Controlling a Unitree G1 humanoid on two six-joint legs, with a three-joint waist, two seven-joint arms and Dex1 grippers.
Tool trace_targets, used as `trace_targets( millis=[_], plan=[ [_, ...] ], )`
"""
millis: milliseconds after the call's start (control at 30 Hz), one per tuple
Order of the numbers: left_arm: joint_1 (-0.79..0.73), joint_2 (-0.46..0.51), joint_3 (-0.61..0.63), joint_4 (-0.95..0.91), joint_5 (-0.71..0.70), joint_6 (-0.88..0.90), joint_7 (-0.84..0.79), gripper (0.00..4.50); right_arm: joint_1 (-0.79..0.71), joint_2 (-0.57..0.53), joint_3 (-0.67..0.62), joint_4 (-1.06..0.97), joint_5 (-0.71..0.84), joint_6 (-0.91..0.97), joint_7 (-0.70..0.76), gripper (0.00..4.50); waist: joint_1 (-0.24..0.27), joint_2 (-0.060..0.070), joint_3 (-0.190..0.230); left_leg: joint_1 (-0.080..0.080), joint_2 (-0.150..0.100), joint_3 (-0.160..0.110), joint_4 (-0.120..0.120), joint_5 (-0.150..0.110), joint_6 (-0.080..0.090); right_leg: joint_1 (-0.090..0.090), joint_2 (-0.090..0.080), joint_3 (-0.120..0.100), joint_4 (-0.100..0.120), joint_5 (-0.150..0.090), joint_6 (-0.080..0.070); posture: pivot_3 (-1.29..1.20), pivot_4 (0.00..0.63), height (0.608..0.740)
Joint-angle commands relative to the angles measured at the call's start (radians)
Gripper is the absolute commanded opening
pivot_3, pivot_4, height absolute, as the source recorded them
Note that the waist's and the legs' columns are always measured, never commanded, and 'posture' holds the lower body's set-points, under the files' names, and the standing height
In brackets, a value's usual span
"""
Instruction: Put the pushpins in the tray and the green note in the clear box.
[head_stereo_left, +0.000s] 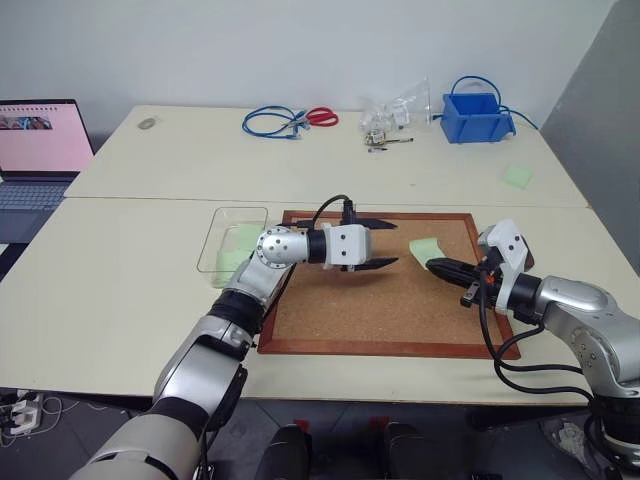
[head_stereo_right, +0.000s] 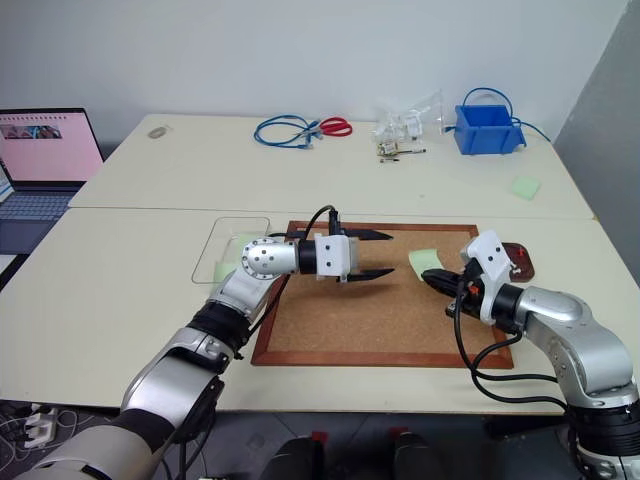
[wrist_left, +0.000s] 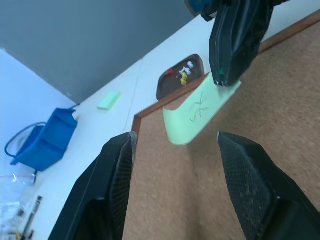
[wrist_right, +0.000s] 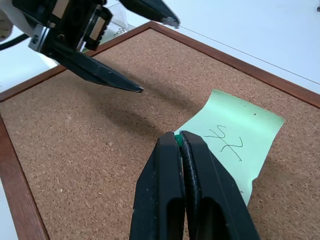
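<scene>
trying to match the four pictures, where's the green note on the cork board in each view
Left eye: green note near the cork board's far right corner, just ahead of the right gripper.
Right eye: same spot, beside the gripper tip.
Left wrist: curled slip with a scribble, under the right gripper, tray behind.
Right wrist: past the shut fingers, note.
Shared landmark: the board's wooden frame.

The right gripper (wrist_right: 179, 137) hides a corner of the green note (wrist_right: 235, 145), with perhaps a green pushpin pinched between its tips.
</scene>
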Motion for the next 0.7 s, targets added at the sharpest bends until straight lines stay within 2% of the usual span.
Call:
trace_targets(
  millis=[33, 200, 367, 700],
  plan=[
    [-0.023, -0.026, -0.023, 0.021, 0.027, -0.099, 0.015, 2.75, -0.017, 0.002, -0.015, -0.060, 0.024, 0.011, -0.013, 0.00, 0.000, 0.000, 0.000, 0.000, 0.000, 0.000, 0.000, 0.000, 0.000, 0.000, 0.000, 0.000, 0.000, 0.000, 0.000, 0.00, 0.150, 0.740],
    [-0.030, -0.045, -0.039, 0.049, 0.060, -0.140, 0.036, 2.75, -0.029, 0.014, -0.006, -0.077, 0.036, 0.029, -0.029, 0.00, 0.000, 0.000, 0.000, 0.000, 0.000, 0.000, 0.000, 0.000, 0.000, 0.000, 0.000, 0.000, 0.000, 0.000, 0.000, 0.00, 0.150, 0.740],
    [-0.044, -0.043, -0.051, 0.088, 0.153, -0.196, 0.137, 2.75, -0.032, 0.017, 0.001, -0.085, 0.039, 0.034, -0.033, 0.00, -0.001, 0.000, 0.000, 0.000, 0.000, 0.000, 0.000, 0.000, 0.000, 0.000, 0.000, 0.000, 0.000, 0.000, 0.000, 0.00, 0.150, 0.740],
    [-0.067, -0.049, -0.059, 0.135, 0.201, -0.231, 0.192, 0.96, -0.048, 0.031, 0.007, -0.096, 0.065, 0.056, -0.037, 0.00, -0.001, 0.000, 0.000, 0.000, 0.000, 0.000, 0.000, 0.000, 0.000, 0.000, 0.000, 0.000, 0.000, 0.000, 0.000, 0.00, 0.150, 0.740]
  ],
)
